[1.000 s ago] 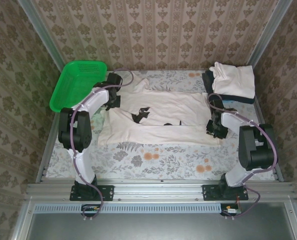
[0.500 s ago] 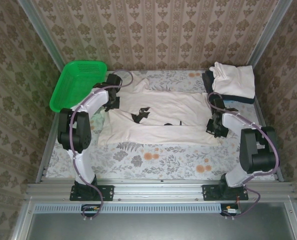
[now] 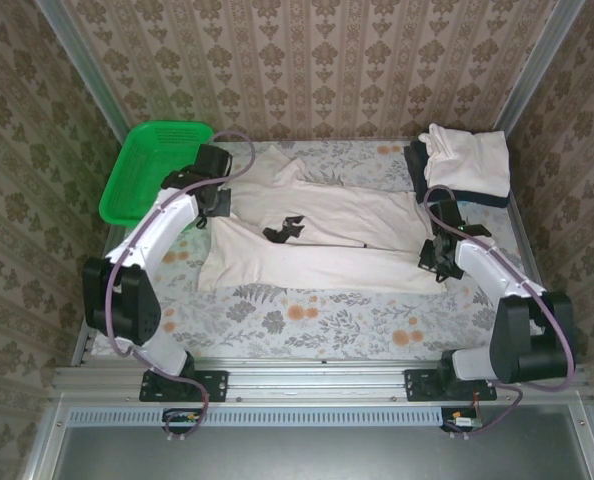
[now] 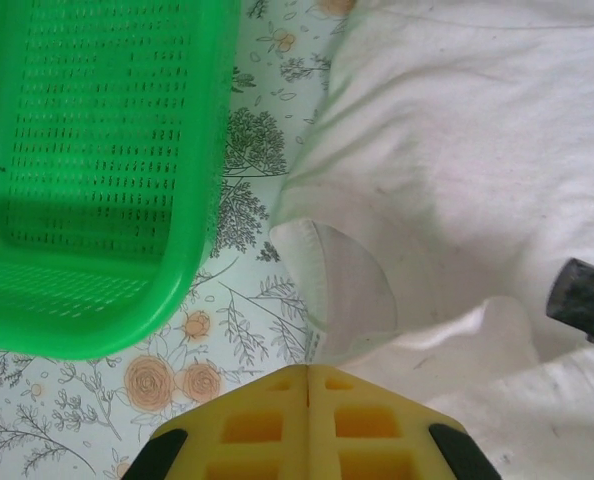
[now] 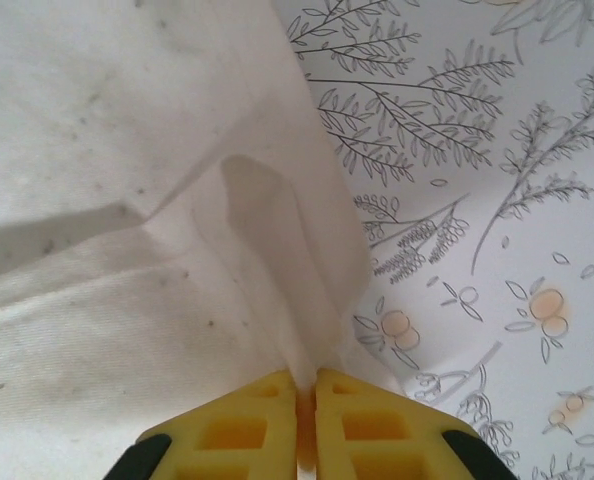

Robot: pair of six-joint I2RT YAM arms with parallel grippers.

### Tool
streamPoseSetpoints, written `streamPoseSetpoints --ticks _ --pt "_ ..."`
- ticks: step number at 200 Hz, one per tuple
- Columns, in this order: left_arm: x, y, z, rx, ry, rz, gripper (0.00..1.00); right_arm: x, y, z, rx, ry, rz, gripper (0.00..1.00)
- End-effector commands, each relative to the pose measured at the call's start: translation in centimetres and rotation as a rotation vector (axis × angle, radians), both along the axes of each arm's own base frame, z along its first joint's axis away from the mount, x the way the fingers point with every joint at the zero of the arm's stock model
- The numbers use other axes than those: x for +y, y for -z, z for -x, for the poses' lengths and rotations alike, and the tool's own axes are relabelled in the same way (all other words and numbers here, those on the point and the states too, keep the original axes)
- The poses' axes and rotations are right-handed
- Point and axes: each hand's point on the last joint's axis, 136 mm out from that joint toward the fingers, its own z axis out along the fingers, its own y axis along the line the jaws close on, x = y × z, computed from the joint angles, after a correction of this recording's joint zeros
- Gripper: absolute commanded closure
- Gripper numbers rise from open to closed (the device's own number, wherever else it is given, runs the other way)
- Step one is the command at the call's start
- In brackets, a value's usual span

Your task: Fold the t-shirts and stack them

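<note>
A cream-white t-shirt (image 3: 317, 245) lies stretched across the middle of the table, its near part raised in a fold, with a small dark mark (image 3: 287, 228) on top. My left gripper (image 3: 220, 203) is at its left end; in the left wrist view the yellow fingers (image 4: 267, 425) are shut with the shirt's edge (image 4: 347, 290) meeting their tips (image 4: 308, 368). My right gripper (image 3: 432, 258) is nearly shut on the right end, with a fold of cloth (image 5: 277, 290) between its tips (image 5: 306, 378). A folded cream shirt (image 3: 469, 158) rests on a dark navy one (image 3: 477, 199) at the back right.
A green mesh basket (image 3: 155, 168) leans at the back left, close beside my left gripper (image 4: 87, 170). The floral tablecloth (image 3: 317, 315) shows bare in front of the shirt. Patterned walls close in the back and both sides.
Both grippers have risen, the left more than the right. The shirt between them is pulled longer and flatter, and one of its two dark marks is now covered.
</note>
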Motion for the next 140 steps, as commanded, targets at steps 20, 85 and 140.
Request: streamPoseSetpoints --ticks 20,85,140 --pt "-0.5 -0.9 2.8 0.002 0.014 0.03 1.0 -0.1 0.6 2.3 0.052 -0.013 0.006 0.85" --pt "-1.1 1.2 2.1 0.052 0.025 0.013 1.0 0.1 0.4 0.4 0.026 -0.026 -0.004 0.7" --pt "-0.8 2.7 0.8 0.096 0.017 -0.047 1.0 -1.3 3.2 -3.7 0.129 -0.056 0.083 0.64"
